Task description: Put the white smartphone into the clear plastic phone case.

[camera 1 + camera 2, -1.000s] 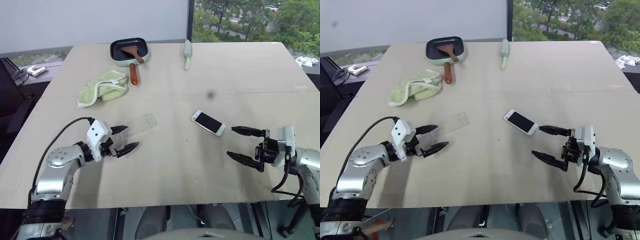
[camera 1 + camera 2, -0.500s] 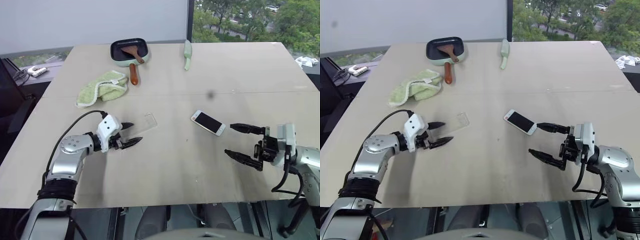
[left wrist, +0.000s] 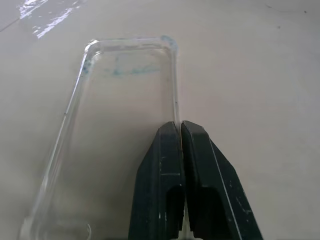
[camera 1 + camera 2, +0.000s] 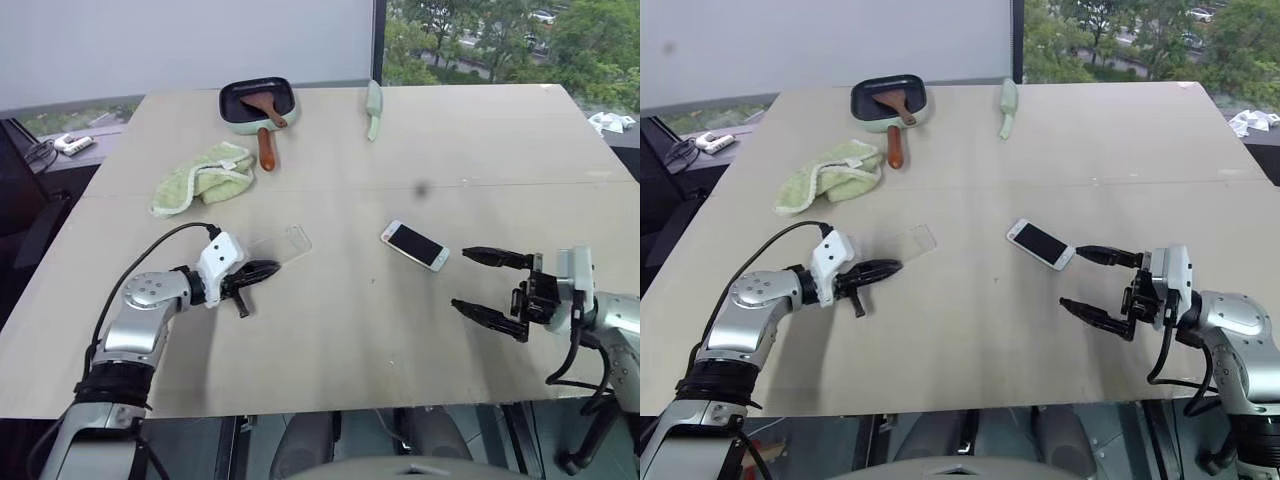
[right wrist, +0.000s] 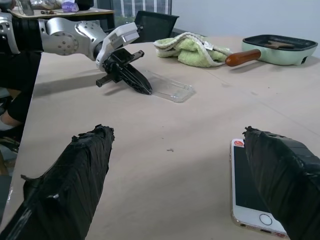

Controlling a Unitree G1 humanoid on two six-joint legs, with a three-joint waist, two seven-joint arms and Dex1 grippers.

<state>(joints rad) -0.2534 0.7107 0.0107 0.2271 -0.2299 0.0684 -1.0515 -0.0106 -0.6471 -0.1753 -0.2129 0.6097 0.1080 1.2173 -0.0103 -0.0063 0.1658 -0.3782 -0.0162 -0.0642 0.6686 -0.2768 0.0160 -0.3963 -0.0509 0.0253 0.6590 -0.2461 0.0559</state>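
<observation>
Silver metal arms end in white wrist housings, black tapered fingers (image 4: 262, 269) and looping black cables along each forearm.

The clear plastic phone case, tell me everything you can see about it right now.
The clear plastic phone case is a thin, see-through, nearly colourless shell, rectangular with rounded corners and a low raised rim, empty inside. It lies flat on the table, open side up, apart from the white smartphone to its right. The left gripper has its jaws shut on one long edge at the near end; nothing else touches it.
</observation>
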